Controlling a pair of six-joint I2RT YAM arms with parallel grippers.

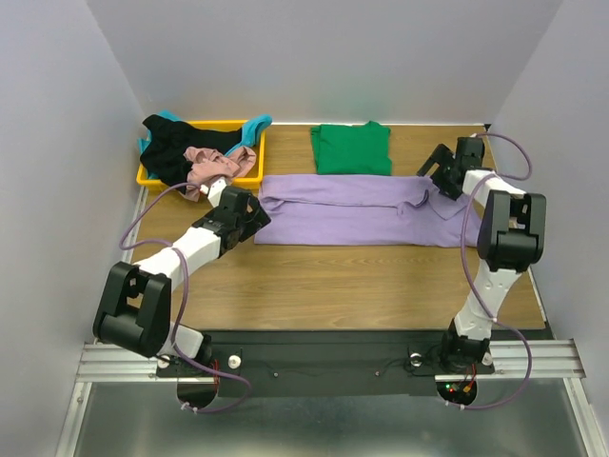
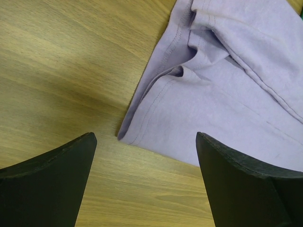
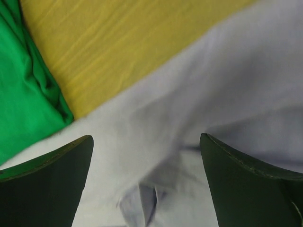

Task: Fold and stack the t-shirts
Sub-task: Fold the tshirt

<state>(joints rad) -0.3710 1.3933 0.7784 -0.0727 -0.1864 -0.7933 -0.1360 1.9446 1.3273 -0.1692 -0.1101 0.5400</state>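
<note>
The purple t-shirt (image 1: 352, 209) lies in the middle of the wooden table (image 1: 362, 286). It is folded into a long, wide strip that runs from left to right. The cloth is soft and thin, with small wrinkles. A neat line of stitches runs along its hem. At its left end the layers bunch up into little folds.

The green t-shirt (image 1: 352, 149) sits just beside it on the far side. It is folded into a tidy square.

At the far left is a yellow tray (image 1: 243, 180) of smooth plastic. A messy heap lies in it: the black t-shirt (image 1: 171, 152), the pink t-shirt (image 1: 214, 164) and the teal t-shirt (image 1: 255, 124). Some of the cloth hangs over the rim.

The left gripper (image 2: 146, 139) is above the near left corner of the purple shirt. Its two dark fingers (image 2: 47, 184) are spread wide apart and hold nothing.

The right gripper (image 3: 146, 139) is above the far right end of the purple shirt. It is spread wide too, with nothing pinched. The picture there is blurry.
</note>
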